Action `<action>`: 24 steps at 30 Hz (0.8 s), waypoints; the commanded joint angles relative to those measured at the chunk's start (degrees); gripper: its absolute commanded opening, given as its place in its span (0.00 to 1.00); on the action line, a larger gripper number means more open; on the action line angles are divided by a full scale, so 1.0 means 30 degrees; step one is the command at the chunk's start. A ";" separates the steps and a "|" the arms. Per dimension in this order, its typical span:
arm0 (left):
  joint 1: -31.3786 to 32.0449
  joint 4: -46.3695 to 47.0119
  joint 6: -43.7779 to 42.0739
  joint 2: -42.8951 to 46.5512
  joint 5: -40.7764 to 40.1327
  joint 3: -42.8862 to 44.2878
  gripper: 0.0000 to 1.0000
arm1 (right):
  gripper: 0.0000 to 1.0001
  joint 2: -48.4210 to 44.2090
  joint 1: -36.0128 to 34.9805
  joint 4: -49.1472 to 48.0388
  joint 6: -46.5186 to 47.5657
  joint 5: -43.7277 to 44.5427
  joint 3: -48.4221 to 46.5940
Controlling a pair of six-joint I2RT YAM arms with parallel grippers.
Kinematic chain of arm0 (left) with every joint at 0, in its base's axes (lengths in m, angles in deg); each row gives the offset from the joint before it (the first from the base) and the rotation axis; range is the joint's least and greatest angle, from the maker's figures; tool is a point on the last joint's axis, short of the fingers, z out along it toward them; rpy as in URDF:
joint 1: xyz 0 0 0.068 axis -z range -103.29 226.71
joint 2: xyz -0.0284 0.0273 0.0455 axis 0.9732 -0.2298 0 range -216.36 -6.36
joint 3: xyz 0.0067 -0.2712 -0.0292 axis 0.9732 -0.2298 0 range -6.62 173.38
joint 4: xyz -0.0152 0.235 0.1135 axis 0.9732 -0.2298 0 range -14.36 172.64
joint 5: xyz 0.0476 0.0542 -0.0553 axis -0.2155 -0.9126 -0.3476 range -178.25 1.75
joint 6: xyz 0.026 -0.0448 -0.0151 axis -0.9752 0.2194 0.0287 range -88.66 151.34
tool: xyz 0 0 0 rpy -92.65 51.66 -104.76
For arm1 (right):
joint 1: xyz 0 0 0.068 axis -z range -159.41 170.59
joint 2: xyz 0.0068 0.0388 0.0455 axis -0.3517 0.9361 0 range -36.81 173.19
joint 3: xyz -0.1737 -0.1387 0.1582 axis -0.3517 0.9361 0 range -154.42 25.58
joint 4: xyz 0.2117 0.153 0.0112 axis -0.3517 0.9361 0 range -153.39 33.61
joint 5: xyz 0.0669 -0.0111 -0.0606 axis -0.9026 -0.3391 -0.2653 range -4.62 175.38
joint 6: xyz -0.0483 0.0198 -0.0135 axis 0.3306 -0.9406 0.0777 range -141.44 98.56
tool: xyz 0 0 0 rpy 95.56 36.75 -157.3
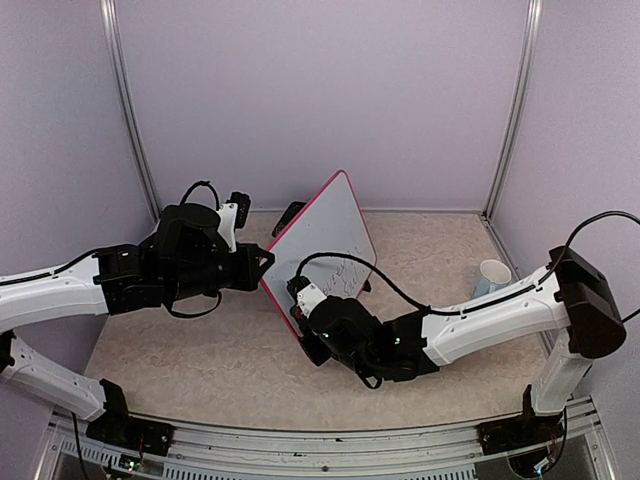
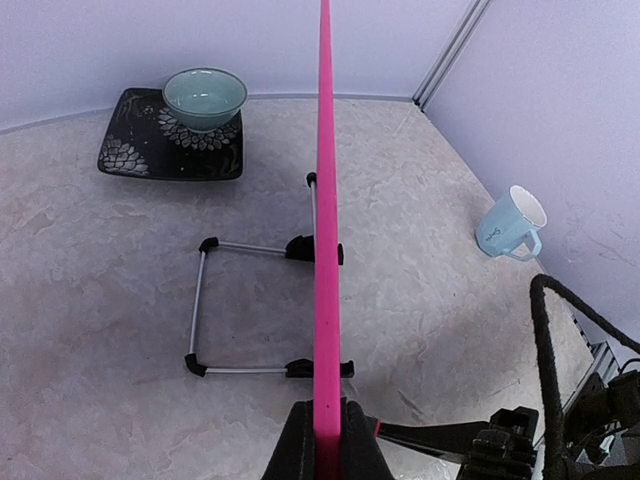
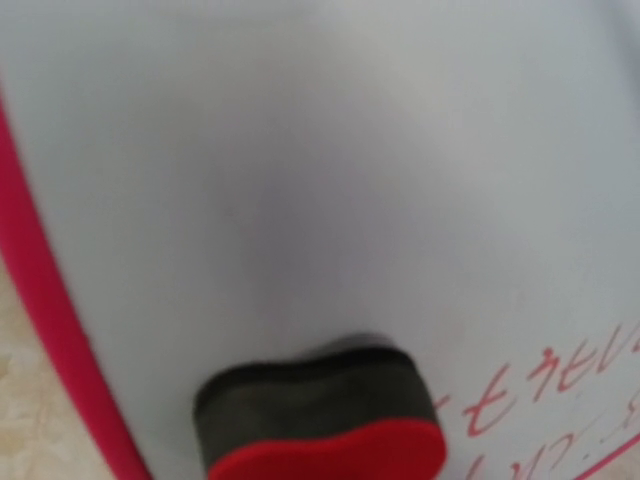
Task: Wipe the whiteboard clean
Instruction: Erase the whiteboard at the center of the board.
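The right claw (image 1: 300,300) is pinching a little red and black eraser (image 3: 320,425). Its fingers are hiding from the wrist camera. But the eraser is sitting right where they meet, up off the tabletop, so I think the claw is squeezing it. The soft black side looks to be pressing on the whiteboard (image 1: 325,235), low down and near the pink frame (image 3: 50,330). The white around the eraser is looking clean. Some red writing (image 3: 545,385) is waiting just beside it.

The left claw (image 2: 326,430) is pressed together on the board's pink edge, one finger on each side. The whiteboard is standing tilted on its wire legs (image 2: 245,310) in the middle of the tabletop (image 2: 90,330), between the two arms.

Behind it a green bowl (image 2: 205,97) is sitting on a black plate (image 2: 165,155). A blue mug (image 2: 510,225) is standing well apart, by the wall.

I think the wiping step is going on now. Next, the eraser is needing to slide sideways over the red writing, pushing flat. The left claw is needing to grip hard so the board is not tipping.
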 commanded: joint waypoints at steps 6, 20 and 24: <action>0.0457 0.0238 0.0170 0.0400 0.1482 -0.0129 0.00 | 0.25 0.1020 0.0113 0.1194 -0.1483 -0.0579 0.0282; 0.0457 0.0156 0.0045 0.0266 0.1438 0.0135 0.00 | 0.24 0.1080 0.0084 0.0893 -0.1780 -0.1666 0.1433; 0.0457 0.0089 0.0017 0.0219 0.1430 0.0236 0.00 | 0.24 0.1022 0.0069 0.0859 -0.1741 -0.1831 0.1576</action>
